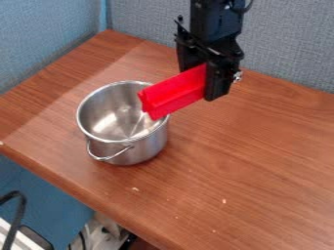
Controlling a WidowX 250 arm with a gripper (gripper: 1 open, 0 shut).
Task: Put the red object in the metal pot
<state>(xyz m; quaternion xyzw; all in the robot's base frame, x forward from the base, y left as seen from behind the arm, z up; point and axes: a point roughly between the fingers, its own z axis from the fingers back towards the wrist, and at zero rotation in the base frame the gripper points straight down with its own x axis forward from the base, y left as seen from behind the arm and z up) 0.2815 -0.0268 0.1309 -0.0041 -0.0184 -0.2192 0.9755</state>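
Wood surface [248,186] w/ blue wall behind. Gripper [209,80] fingers clamped on red object [175,94], held tilted in air, low end over rim of metal pot [124,122].

One bright red rectangular plastic block [175,93], one round shiny stainless-steel pot [124,123], one black robot gripper [209,70] and one brown wooden table [248,166].

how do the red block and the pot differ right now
The red block is long, flat-sided and matte red; the pot is round, shiny steel. The block is held in the air by the hand, tilted, its low end over the pot's rim; the pot stands upright on the table.
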